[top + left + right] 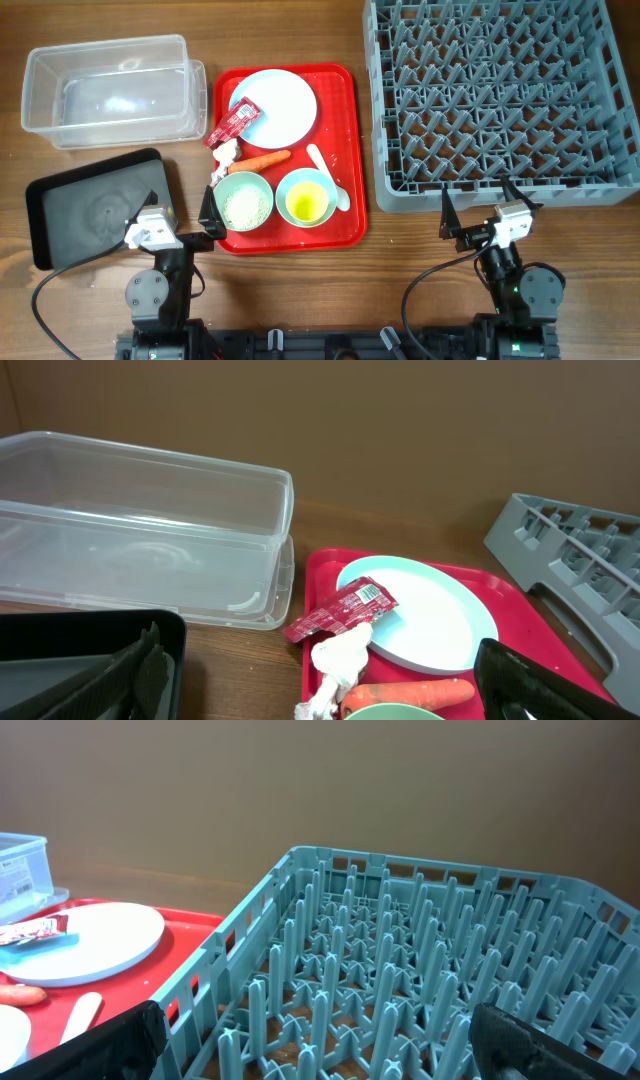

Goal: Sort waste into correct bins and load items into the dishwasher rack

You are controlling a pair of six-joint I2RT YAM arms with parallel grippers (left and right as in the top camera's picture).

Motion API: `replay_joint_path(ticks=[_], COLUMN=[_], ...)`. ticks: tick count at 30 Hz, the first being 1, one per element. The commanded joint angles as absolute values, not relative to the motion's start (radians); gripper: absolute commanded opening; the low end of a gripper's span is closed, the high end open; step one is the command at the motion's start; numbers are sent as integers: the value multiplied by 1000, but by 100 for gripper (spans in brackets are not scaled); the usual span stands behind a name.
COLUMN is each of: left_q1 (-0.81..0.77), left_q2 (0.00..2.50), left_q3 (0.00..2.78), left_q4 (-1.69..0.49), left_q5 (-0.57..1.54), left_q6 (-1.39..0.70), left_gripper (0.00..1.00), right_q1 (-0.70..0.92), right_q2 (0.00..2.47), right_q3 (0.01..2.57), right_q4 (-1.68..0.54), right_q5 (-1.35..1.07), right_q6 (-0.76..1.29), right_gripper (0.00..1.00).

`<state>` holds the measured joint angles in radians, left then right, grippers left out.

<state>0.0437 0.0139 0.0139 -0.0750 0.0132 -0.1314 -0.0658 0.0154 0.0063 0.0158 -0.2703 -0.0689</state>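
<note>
On the red serving tray lie a pale blue plate, a red wrapper, a white tissue, a carrot and a white spoon. A green bowl of rice and a blue bowl holding the yellow cup stand there too. The clear tub and the black tray are at the left. The grey rack is at the right. My left gripper is open and empty between the black tray and the red tray. My right gripper is open and empty at the rack's near edge.
The left wrist view shows the tub, wrapper, tissue, carrot and plate. The right wrist view looks over the rack's pegs. Black cables trail along the table's near edge.
</note>
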Motion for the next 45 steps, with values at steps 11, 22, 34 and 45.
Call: replay_joint_path(ticks=[11,22,34,45], left_q1=[49,49,49,49], left_q2=[13,13,13,13], left_q3=[6,6,6,6], left_q4=[-74,-74,-74,-74], left_q5=[18,18,18,18], left_q6=[-112,-112,-112,-112], left_gripper=[100,100,100,100], right_q1=[-62,-62,-62,-62], right_q2=[11,11,11,11], right_q3=[6,6,6,6], right_q4=[22,23,23,23], right_q5=[-290,-286,-287,-291], right_q6=[-60,-99,-138,-127], right_gripper=[100,100,100,100])
